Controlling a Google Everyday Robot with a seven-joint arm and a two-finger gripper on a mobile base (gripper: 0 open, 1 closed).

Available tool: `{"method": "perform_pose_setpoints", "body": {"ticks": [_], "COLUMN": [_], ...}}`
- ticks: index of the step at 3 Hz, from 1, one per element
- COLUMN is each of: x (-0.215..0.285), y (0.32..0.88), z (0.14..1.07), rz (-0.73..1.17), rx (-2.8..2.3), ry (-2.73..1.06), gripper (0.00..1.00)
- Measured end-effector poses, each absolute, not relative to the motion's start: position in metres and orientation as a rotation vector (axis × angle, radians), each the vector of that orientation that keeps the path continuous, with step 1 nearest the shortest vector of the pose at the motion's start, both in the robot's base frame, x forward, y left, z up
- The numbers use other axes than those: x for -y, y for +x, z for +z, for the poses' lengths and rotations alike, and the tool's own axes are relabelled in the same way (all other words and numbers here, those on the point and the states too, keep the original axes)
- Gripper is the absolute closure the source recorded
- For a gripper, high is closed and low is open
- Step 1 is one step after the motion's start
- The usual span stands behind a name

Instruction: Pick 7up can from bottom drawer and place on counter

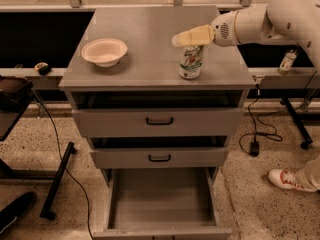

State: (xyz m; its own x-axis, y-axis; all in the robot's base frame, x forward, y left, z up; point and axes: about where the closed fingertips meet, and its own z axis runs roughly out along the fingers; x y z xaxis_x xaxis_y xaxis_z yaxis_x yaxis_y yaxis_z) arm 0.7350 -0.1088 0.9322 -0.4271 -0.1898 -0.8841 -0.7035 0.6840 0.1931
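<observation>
The 7up can (191,61) stands upright on the counter (150,29), near its front right part. My gripper (184,38) reaches in from the right on a white arm (260,19) and sits right at the can's top, its tip pointing left. The bottom drawer (160,196) is pulled fully open below and its grey inside shows nothing in it.
A white bowl (104,50) sits on the counter's left side. The two upper drawers (160,121) with black handles are slightly ajar. A small bottle (286,61) stands on a ledge at right. A shoe (287,180) and cables lie on the floor to the right.
</observation>
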Motion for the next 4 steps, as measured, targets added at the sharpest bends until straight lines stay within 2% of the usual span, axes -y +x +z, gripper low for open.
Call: {"method": "perform_pose_setpoints", "body": {"ticks": [1,3,4], "x": [0.117,0.177,0.181], "y": [0.735,0.716,0.717], "z": [0.945,0.997,0.998], "rz": [0.637,0.461,0.454], "rx": [-1.902,-1.724,-1.722], "ry": [-0.76,-0.776,-0.764], "gripper": [0.0,0.0,0.0]}}
